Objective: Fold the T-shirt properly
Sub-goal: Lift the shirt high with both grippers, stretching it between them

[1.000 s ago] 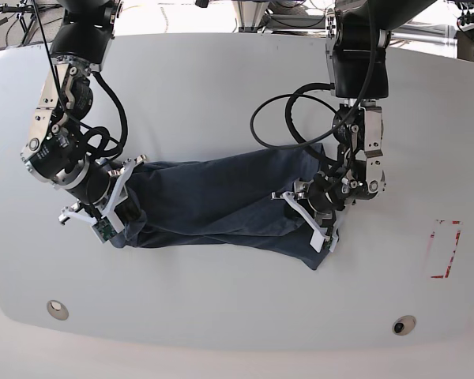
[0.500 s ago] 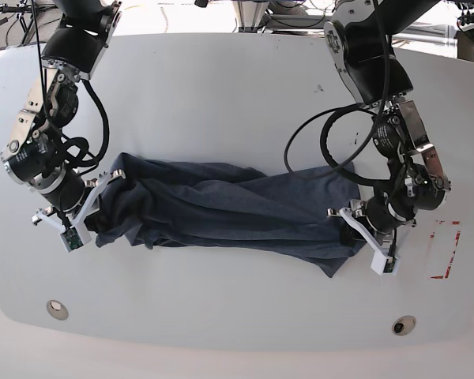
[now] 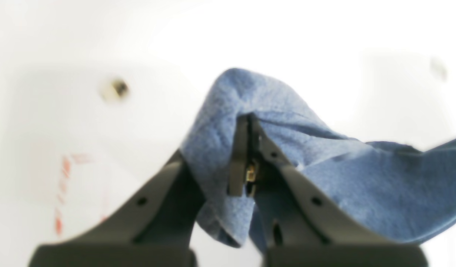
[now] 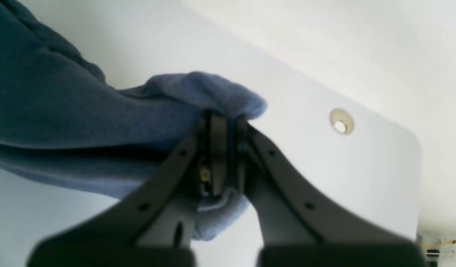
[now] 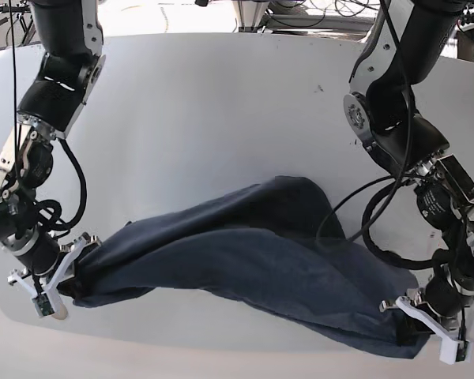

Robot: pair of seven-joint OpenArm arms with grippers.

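The dark navy T-shirt (image 5: 245, 253) hangs stretched between my two grippers, sagging over the front of the white table (image 5: 221, 103). At the lower right of the base view my left gripper (image 5: 411, 324) is shut on one end of the shirt. Its wrist view shows the left gripper (image 3: 246, 120) pinching a fold of the T-shirt (image 3: 361, 174). At the lower left my right gripper (image 5: 69, 283) is shut on the other end. There the right gripper (image 4: 223, 116) clamps a bunched edge of the T-shirt (image 4: 65, 111). No lettering or label shows.
Red tape marks (image 3: 65, 185) lie on the table beside the left gripper. A round table hole (image 4: 340, 124) sits near the right gripper, another hole (image 3: 115, 89) near the left. Black cables (image 5: 355, 213) loop off the left arm. The table's front edge (image 5: 221, 343) is close.
Both arms have swung outward and toward the table's front edge, carrying the shirt's ends with them. The bunched shirt has been pulled out much wider and drawn forward.
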